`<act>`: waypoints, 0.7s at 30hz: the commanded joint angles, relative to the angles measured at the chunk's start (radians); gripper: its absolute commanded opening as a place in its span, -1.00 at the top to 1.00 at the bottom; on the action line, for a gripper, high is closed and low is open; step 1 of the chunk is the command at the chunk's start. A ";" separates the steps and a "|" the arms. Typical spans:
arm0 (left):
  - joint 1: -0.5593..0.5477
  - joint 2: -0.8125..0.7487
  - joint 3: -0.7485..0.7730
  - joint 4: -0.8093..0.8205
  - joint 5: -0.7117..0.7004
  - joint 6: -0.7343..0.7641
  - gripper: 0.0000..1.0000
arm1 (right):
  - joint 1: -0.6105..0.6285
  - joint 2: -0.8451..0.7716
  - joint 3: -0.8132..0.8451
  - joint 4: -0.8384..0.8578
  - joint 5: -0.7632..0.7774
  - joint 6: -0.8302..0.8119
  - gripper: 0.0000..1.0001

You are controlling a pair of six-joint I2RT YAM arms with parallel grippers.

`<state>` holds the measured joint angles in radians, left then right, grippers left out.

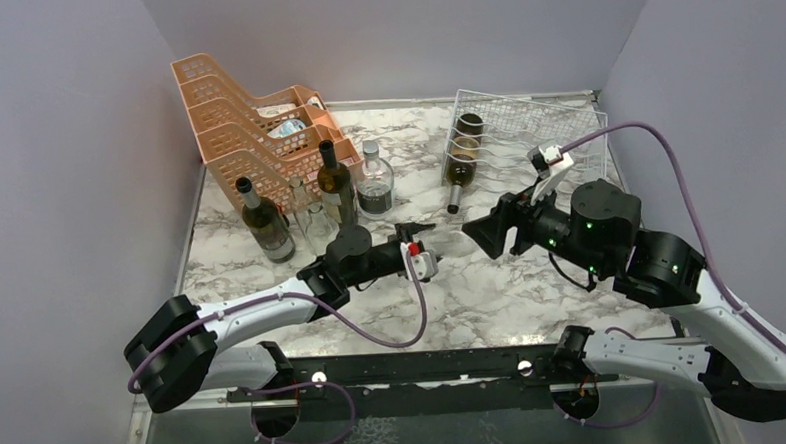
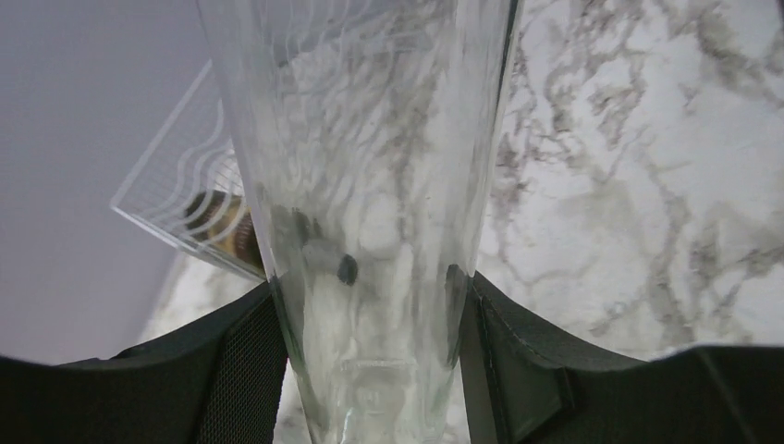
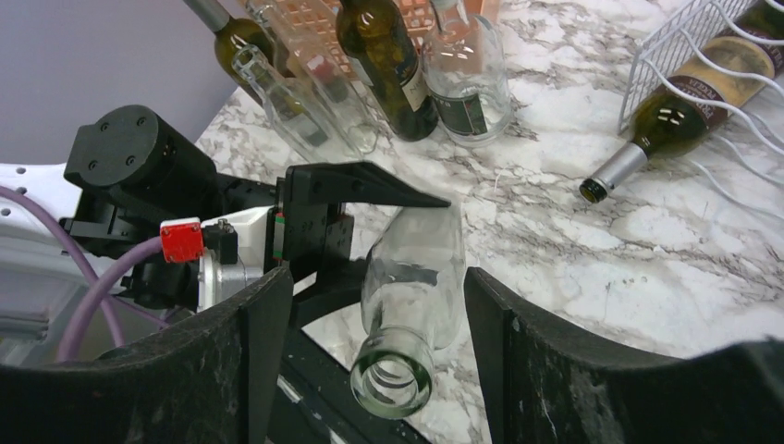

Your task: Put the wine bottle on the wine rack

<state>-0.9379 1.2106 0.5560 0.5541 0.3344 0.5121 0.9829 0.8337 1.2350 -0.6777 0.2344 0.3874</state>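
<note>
Top external view: the clear glass wine bottle (image 1: 450,242) is held on its side over the marble worktop (image 1: 493,308), between the two arms and well apart from the wine rack (image 1: 540,125) at the back right. Left wrist view shows the left jaws closed on the bottle's body, both pads (image 2: 518,370) against the glass. Right wrist view shows the right jaws spread wide either side of the bottle's neck, with neither finger (image 3: 536,370) touching it. One dark bottle lies in the rack. More bottles (image 1: 335,184) stand beside the orange trays (image 1: 234,119).
</note>
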 commanded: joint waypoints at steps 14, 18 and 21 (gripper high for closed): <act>-0.001 0.058 0.182 0.044 -0.048 0.863 1.00 | 0.008 0.128 0.084 -0.320 0.060 0.053 -0.51; -0.010 0.049 0.186 0.042 -0.020 0.909 1.00 | 0.007 0.162 0.060 -0.299 0.040 0.064 -0.51; -0.016 0.042 0.180 0.040 -0.019 0.939 1.00 | 0.007 0.180 0.053 -0.289 0.036 0.099 -0.42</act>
<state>-0.9409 1.2865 0.6914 0.5331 0.2749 1.3624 0.9829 0.9981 1.3006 -0.9691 0.2676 0.4393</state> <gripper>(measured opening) 0.618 0.740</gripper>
